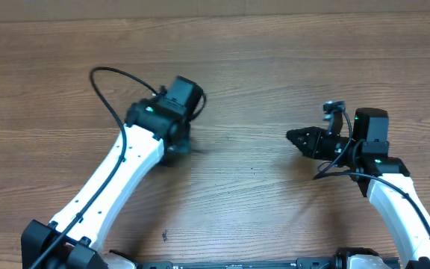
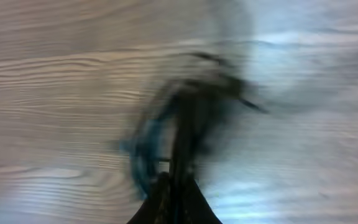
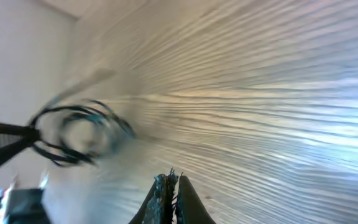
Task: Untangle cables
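The cables (image 2: 190, 115) show as a blurred bunch of thin black loops just past my left gripper (image 2: 173, 177), whose jaws are shut on them well above the table. In the right wrist view the same cables (image 3: 61, 111) form a small coil hanging from the left gripper (image 3: 28, 132) at the far left. From overhead the left gripper (image 1: 179, 152) points down at the table and hides the bundle. My right gripper (image 1: 291, 136) points left toward it, well apart. Its jaws (image 3: 174, 176) are shut with nothing between them.
A thick black wire (image 1: 110, 82) arcs off the left arm toward the back left. The wooden table (image 1: 260, 60) runs bare around both arms. The arms' bases line the front edge.
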`<move>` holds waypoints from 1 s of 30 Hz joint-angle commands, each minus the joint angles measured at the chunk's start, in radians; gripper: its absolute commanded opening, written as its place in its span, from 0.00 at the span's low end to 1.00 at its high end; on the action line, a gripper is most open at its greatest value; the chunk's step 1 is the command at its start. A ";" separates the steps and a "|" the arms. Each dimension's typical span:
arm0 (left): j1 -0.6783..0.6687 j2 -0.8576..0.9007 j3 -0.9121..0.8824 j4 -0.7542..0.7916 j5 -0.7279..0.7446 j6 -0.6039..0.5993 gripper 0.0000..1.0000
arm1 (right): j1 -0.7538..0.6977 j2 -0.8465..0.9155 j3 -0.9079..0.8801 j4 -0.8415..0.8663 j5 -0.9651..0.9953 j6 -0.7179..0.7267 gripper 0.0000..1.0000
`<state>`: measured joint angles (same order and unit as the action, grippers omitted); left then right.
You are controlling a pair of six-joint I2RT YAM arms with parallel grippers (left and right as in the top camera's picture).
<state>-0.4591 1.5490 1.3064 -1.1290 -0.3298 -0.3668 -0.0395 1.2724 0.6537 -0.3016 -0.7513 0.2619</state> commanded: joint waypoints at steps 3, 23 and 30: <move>-0.005 0.000 -0.002 0.007 -0.087 0.003 0.04 | 0.005 -0.021 0.022 -0.012 0.077 0.001 0.04; -0.005 0.000 -0.002 0.161 0.253 0.166 0.04 | 0.026 -0.021 0.022 -0.025 -0.118 -0.203 0.47; -0.006 0.000 -0.002 0.245 0.521 0.318 0.04 | 0.156 -0.021 0.022 -0.034 -0.066 -0.323 0.50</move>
<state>-0.4583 1.5494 1.3025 -0.9054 0.0231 -0.1532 0.0650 1.2716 0.6537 -0.3378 -0.8444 0.0139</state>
